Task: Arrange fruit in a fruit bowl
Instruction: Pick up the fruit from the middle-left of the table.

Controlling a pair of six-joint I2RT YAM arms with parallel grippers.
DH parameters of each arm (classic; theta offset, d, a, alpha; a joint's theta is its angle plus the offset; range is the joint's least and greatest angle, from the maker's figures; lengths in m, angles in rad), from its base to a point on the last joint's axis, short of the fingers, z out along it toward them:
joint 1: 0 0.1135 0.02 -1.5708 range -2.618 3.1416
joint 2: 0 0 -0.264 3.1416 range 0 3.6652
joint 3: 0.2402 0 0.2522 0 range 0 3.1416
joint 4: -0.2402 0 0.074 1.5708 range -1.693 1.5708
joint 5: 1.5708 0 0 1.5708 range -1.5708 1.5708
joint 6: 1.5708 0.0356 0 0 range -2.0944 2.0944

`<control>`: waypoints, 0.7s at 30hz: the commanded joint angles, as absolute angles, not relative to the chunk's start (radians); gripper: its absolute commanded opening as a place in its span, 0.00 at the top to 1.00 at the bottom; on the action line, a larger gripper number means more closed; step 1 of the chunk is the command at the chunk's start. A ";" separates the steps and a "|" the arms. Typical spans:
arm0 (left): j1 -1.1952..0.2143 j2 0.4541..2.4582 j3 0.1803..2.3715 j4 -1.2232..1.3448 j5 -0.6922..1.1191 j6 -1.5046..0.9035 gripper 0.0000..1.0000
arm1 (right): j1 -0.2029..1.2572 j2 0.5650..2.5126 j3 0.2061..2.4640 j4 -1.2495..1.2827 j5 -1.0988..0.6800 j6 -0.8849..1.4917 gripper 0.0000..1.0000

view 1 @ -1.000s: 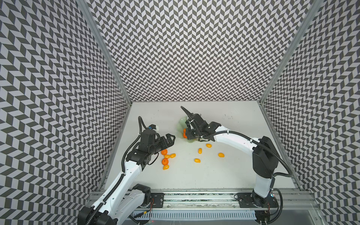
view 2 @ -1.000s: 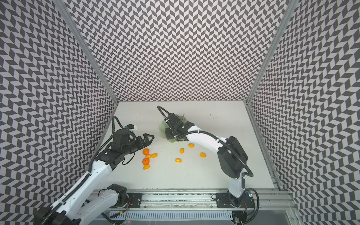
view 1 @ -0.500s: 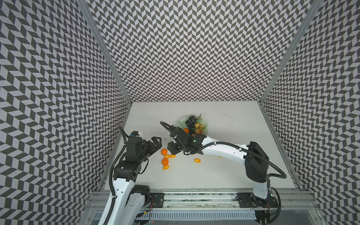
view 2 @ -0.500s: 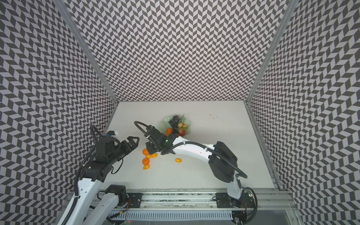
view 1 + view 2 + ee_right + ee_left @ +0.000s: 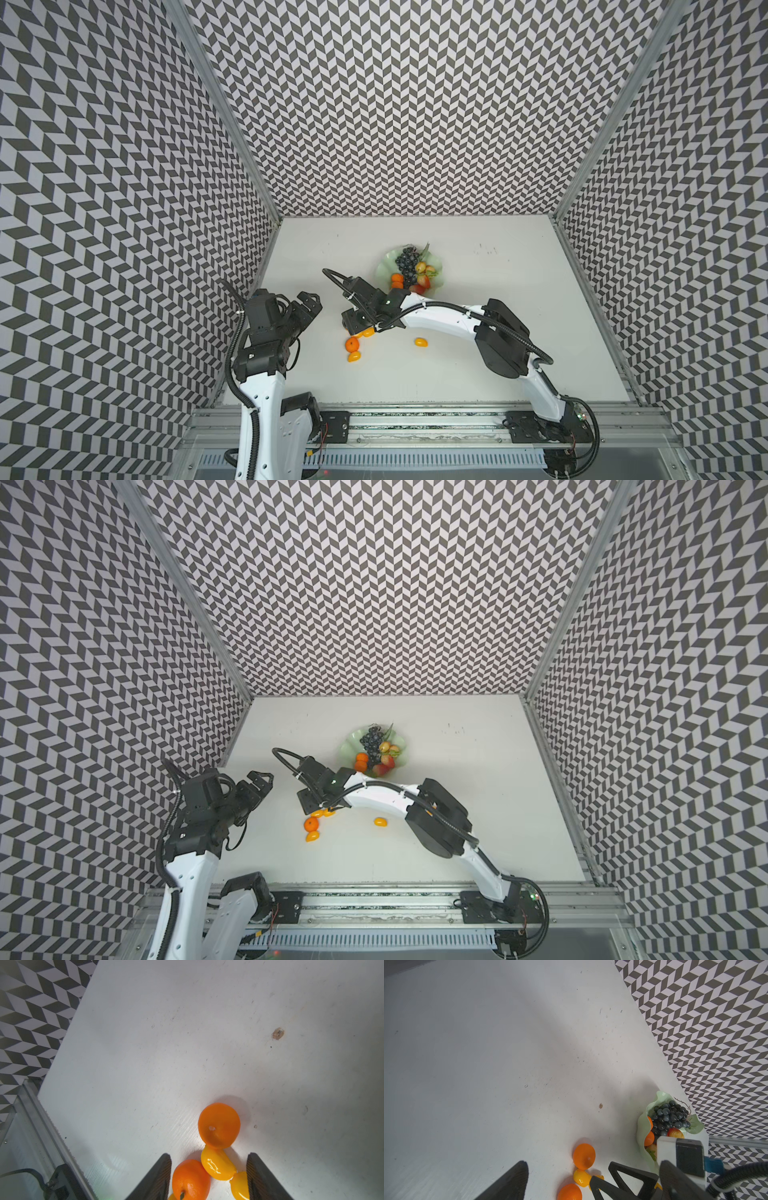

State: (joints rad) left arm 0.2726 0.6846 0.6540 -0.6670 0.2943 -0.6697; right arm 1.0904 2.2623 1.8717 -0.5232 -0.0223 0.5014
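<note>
Scuffed white table (image 5: 478,374): tangerines (image 5: 219,1125) and kumquats (image 5: 217,1165) bunched at the right gripper (image 5: 208,1155), fruit bowl (image 5: 384,266) just past it.

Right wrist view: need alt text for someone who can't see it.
The open right pincer straddles a tangerine and kumquats on the white table. A second tangerine lies just beyond, touching one kumquat.

Both top views look steeply down from high above the front rail (image 5: 415,419) toward the back wall (image 5: 415,124). They stand far off and share nearly the whole table (image 5: 478,374), with the fruit bowl (image 5: 383,270) just below frame centre. The left wrist camera looks low and close across the table toward the fruit bowl. The right wrist camera sits closer still. Both wrist views share two tangerines (image 5: 584,1156).
</note>
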 commanded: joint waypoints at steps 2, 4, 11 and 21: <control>0.317 0.697 0.645 -0.666 0.330 -0.620 0.00 | 1.095 2.325 1.953 -0.549 -0.029 0.502 0.37; 0.338 0.702 0.645 -0.666 0.341 -0.610 0.00 | 1.095 2.351 1.992 -0.569 -0.022 0.500 0.36; 0.357 0.713 0.641 -0.655 0.358 -0.606 0.00 | 1.096 2.421 2.069 -0.611 0.007 0.486 0.35; 0.363 0.719 0.634 -0.649 0.369 -0.604 0.00 | 1.095 2.475 2.112 -0.640 0.017 0.474 0.37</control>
State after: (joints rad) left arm 0.3546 0.7200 0.6445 -0.6617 0.3573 -0.6205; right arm 1.0904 2.4527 2.0830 -0.6312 -0.0040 0.4805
